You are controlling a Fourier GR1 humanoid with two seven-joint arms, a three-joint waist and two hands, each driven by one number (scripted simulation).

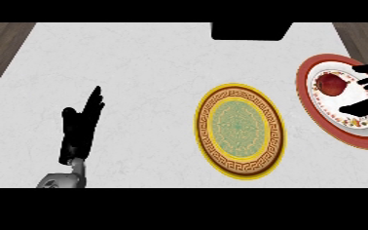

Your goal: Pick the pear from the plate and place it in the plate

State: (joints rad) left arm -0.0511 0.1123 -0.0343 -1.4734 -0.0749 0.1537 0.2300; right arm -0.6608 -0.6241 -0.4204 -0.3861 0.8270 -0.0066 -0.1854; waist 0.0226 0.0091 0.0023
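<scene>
From the head view, we find the pear [330, 84] lying on the red-rimmed plate [307, 95] at the counter's [144, 68] right edge, a small reddish rounded fruit on the plate's white centre. Our right hand [357, 91] comes in from the right border with its dark fingers [354, 109] spread on either side of the pear, one above and one below it; we cannot tell whether they already touch the fruit or only bracket it, and they do not look closed round it. Our left hand [81, 126] rests at the lower left, fingers straight and upward, holding nothing.

The yellow-rimmed plate [239, 129] with the green centre sits near the middle, just left of the red one and bare, so we judge it the target.

We expect the pear to be light, stiff and smooth-skinned, inclined to roll on the glazed plate. We would take it across its widest part, thumb opposite fingers, and lift straight up.
</scene>
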